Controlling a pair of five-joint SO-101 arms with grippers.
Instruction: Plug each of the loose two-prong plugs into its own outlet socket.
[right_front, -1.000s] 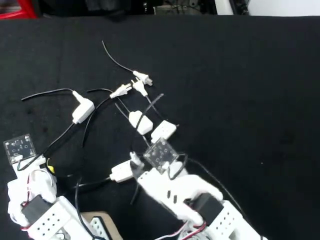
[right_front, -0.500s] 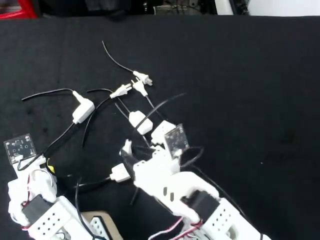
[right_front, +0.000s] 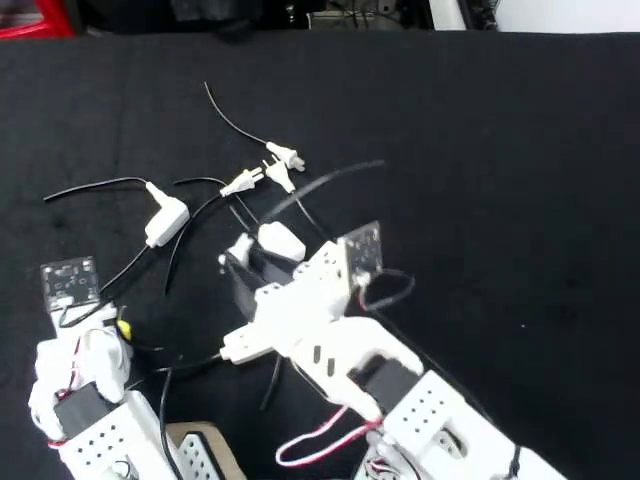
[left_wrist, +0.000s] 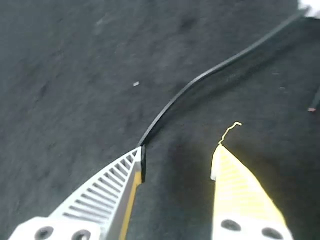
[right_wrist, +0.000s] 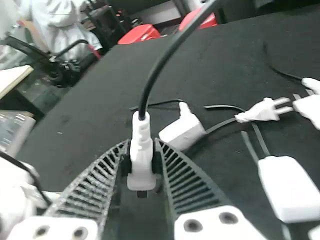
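Note:
My right gripper is shut on a white two-prong plug whose black cord arcs up and away. In the high view that gripper holds the plug just left of a white outlet block. Three loose plugs lie clustered farther back. Another white outlet piece lies to the left, and a third lies beside the right arm. My left gripper is open low over the black cloth, a black cord ending at one fingertip.
The black cloth table has wide free room on its right and far side. Black cords cross the left middle. Red objects and clutter stand beyond the table's far edge. A tan board lies between the arm bases.
My right arm has swung back and to the left, carrying the plug up off the cloth; its cord has risen. The left arm has shifted slightly right.

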